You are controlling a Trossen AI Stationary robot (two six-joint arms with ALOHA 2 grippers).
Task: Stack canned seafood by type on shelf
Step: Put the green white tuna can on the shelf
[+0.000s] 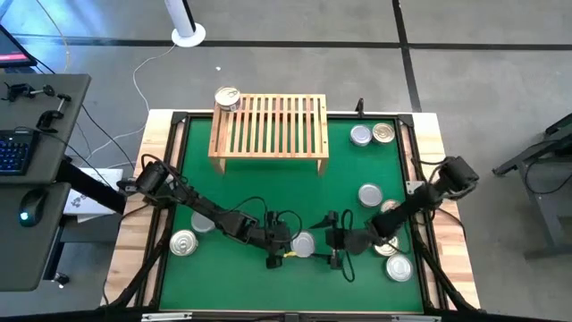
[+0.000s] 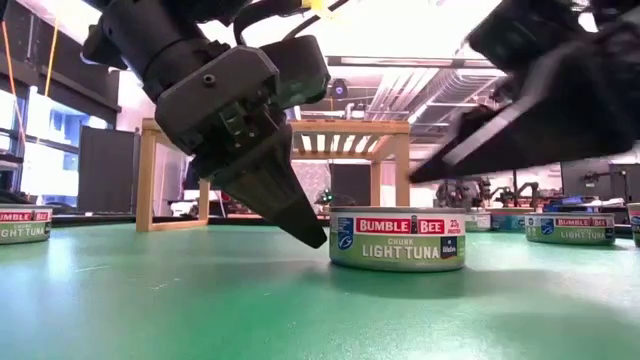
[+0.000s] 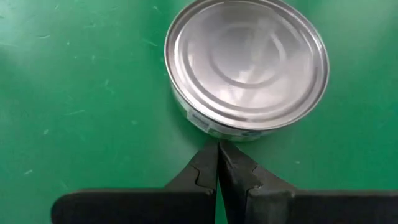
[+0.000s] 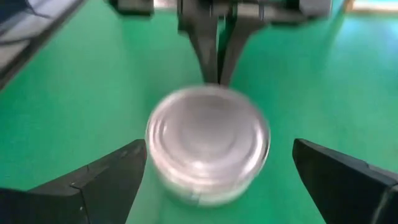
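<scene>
A silver-lidded tuna tin (image 1: 304, 243) stands on its base on the green mat (image 1: 268, 192) near the front. My left gripper (image 1: 288, 243) is shut, with its tips at the tin's left side. My right gripper (image 1: 333, 240) is open just right of the tin, and in the right wrist view its fingers (image 4: 112, 180) stand on either side of the tin (image 4: 208, 143) without touching it. The light-wood shelf (image 1: 268, 125) stands at the far edge. One gold-lidded tin (image 1: 228, 97) sits on the shelf's far left corner. My left gripper meets the tin's side wall (image 3: 214, 132) with the tips of its shut fingers (image 3: 231, 163). It comes slanting down from the table's left (image 2: 300, 215). The tin stands upright with its base flat on the mat.
Two tins (image 1: 183, 242) (image 1: 203, 224) stand at the front left, under my left arm. Several more stand under and near my right arm (image 1: 399, 266) (image 1: 370, 194). Two stand at the far right (image 1: 361, 135) (image 1: 383, 132). Bare mat lies between the shelf and the grippers.
</scene>
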